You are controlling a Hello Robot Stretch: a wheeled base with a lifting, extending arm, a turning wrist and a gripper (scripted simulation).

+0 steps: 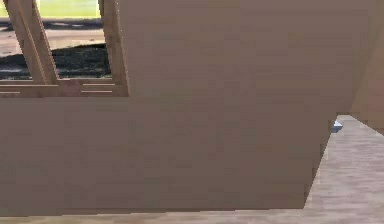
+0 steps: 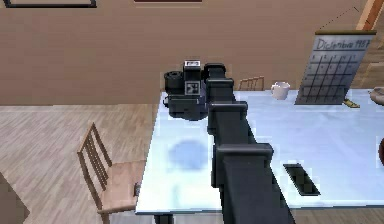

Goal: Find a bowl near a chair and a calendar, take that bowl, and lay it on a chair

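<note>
The arm [image 2: 235, 140] reaches over a pale table [image 2: 330, 150], its gripper [image 2: 175, 98] near the far left corner; whether it holds anything cannot be told. A small pale mug sits beside a propped calendar [image 2: 335, 68]. A wooden chair [image 2: 105, 172] at the table's side likely suits the drop.

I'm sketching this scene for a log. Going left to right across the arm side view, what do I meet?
wooden chair → gripper → second chair's back → small white vessel → calendar
</note>
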